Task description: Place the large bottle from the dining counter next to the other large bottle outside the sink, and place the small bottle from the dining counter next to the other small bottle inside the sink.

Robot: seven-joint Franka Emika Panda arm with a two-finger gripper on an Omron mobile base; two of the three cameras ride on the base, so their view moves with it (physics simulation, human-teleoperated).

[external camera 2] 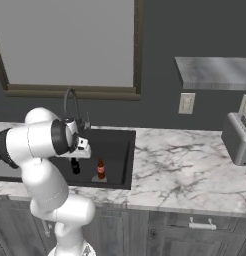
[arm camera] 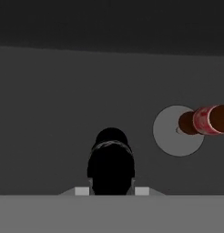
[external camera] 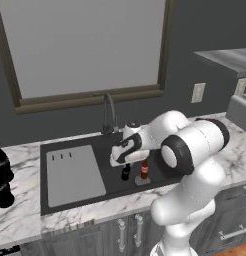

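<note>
Dark sink [external camera: 107, 172] below us: our tool [external camera: 125, 162] clamps black bottle [external camera: 125, 173] upright, red bottle [external camera: 144, 170] just right, over drain; lower straight.

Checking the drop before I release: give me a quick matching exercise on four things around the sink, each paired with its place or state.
Things:
1. small black bottle
2. reddish-brown bottle
3. faucet
4. toaster

Places or states:
A. on the marble counter, far right
B. upright over the round drain in the basin
C. behind the sink, by the window
D. under the gripper, in its jaws

Pairs: 1-D, 2-B, 3-C, 4-A
</note>
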